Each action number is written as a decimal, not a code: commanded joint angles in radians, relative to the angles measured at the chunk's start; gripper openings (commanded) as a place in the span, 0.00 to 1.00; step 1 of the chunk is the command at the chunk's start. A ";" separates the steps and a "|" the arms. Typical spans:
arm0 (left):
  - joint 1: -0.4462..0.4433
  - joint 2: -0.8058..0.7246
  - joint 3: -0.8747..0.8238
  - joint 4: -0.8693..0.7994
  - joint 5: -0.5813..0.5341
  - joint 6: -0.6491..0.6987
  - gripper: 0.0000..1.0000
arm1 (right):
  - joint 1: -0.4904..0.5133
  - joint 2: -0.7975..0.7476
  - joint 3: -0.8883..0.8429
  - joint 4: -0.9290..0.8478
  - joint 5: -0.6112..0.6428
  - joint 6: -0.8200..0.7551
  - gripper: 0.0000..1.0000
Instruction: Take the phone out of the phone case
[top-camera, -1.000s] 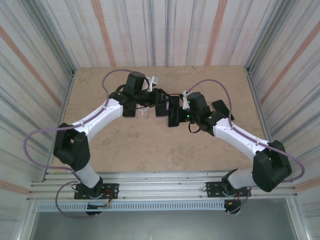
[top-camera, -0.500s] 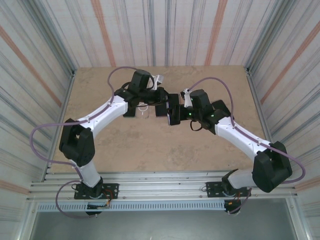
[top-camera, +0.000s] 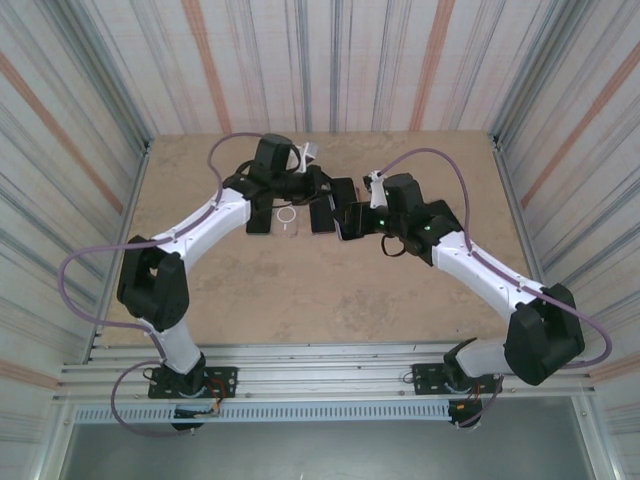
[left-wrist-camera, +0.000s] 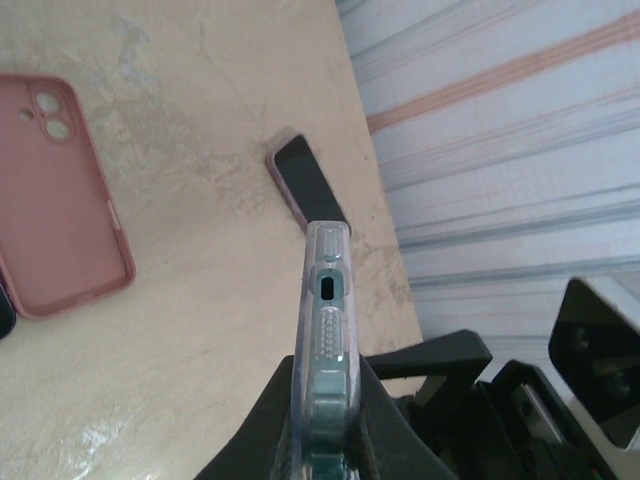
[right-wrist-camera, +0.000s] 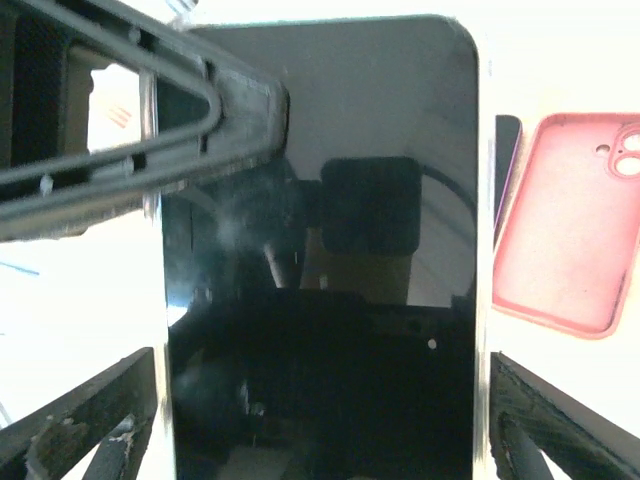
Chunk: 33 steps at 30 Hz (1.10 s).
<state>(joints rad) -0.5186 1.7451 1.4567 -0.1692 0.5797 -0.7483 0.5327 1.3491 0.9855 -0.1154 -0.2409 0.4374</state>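
Black phone (right-wrist-camera: 320, 250) face-on from right wrist, edge-on from left.

Empty pink case (left-wrist-camera: 60, 200) lies flat on the beige table (left-wrist-camera: 200, 300), apart from a dark phone (left-wrist-camera: 305, 185)

Glossy, reflective black glass on the phone screen (right-wrist-camera: 320, 250). Translucent smooth plastic: clear phone case (left-wrist-camera: 325, 335). Matt pink case (left-wrist-camera: 55, 200). Mottled, stone-look table (left-wrist-camera: 190, 320).

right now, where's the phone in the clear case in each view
top external: phone sits a little above the picture's centre.
left wrist: edge-on at bottom centre, port facing the camera.
right wrist: screen-on across the middle.
shared landmark: pink case, left of the phone in left wrist, right of it in right wrist.
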 joint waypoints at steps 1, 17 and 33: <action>0.039 -0.047 0.012 0.134 0.020 -0.071 0.09 | -0.031 -0.045 0.004 0.043 -0.035 0.041 0.86; 0.115 -0.069 -0.041 0.385 0.025 -0.270 0.10 | -0.152 -0.085 -0.144 0.442 -0.096 0.475 0.85; 0.135 -0.081 -0.080 0.543 -0.004 -0.388 0.09 | -0.122 0.005 -0.191 0.669 -0.107 0.678 0.72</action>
<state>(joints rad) -0.3916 1.7267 1.3655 0.2787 0.5758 -1.1057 0.4000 1.3399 0.8021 0.5037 -0.3309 1.0706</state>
